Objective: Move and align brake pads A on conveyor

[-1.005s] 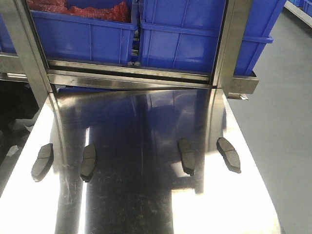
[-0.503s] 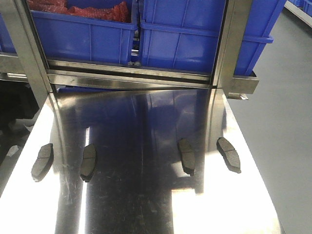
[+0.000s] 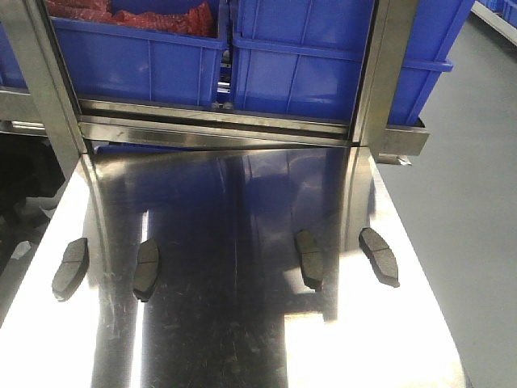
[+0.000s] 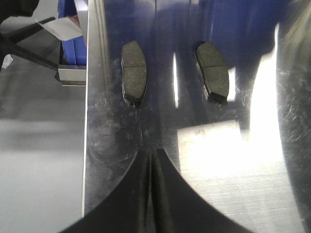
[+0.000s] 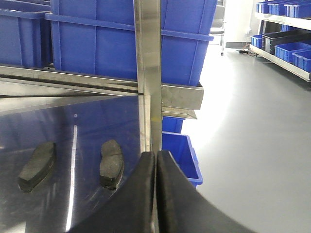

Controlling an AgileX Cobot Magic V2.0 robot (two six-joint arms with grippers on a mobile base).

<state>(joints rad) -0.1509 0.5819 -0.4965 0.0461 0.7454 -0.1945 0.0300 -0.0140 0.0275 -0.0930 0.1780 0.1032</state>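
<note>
Several brake pads lie flat on the shiny steel table (image 3: 242, 339): two at the left (image 3: 70, 267) (image 3: 146, 268) and two at the right (image 3: 308, 258) (image 3: 379, 255). The left wrist view shows the left pair (image 4: 133, 72) (image 4: 212, 71) ahead of my left gripper (image 4: 152, 151), which is shut and empty above the table's left edge. The right wrist view shows the right pair (image 5: 36, 166) (image 5: 111, 163) to the left of my right gripper (image 5: 155, 154), also shut and empty. Neither gripper shows in the front view. The conveyor is out of view.
Blue plastic bins (image 3: 299, 65) sit on a steel rack behind the table, with steel uprights (image 3: 380, 73) (image 3: 48, 89) at its back corners. One bin holds red parts (image 3: 153, 18). Another blue bin (image 5: 182, 153) stands on the grey floor (image 3: 468, 226) beyond the table's right edge.
</note>
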